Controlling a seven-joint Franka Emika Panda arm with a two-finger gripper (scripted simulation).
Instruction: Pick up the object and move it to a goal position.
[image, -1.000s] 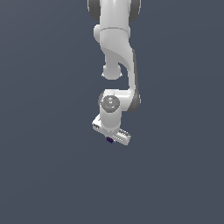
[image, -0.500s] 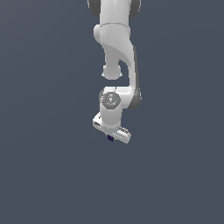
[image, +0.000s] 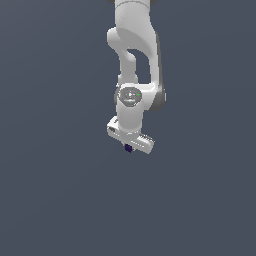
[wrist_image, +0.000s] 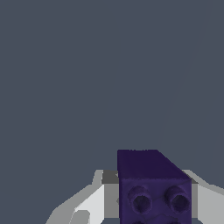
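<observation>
Floor (image: 55, 200), a flat grey-blue plane, fills the exterior view's left with nothing on it that I can make out. Toward the middle the white arm (image: 134, 60) reaches down from the top edge, and its gripper (image: 129, 145) has its fingers (wrist_image: 94, 203) drawn in against the sides of the dark purple block (image: 128, 148), which peeks out just beneath the white hand. From the wrist view the block (wrist_image: 153, 188) sits between the pale fingers, with round studs on its near face and the grey floor behind it.
</observation>
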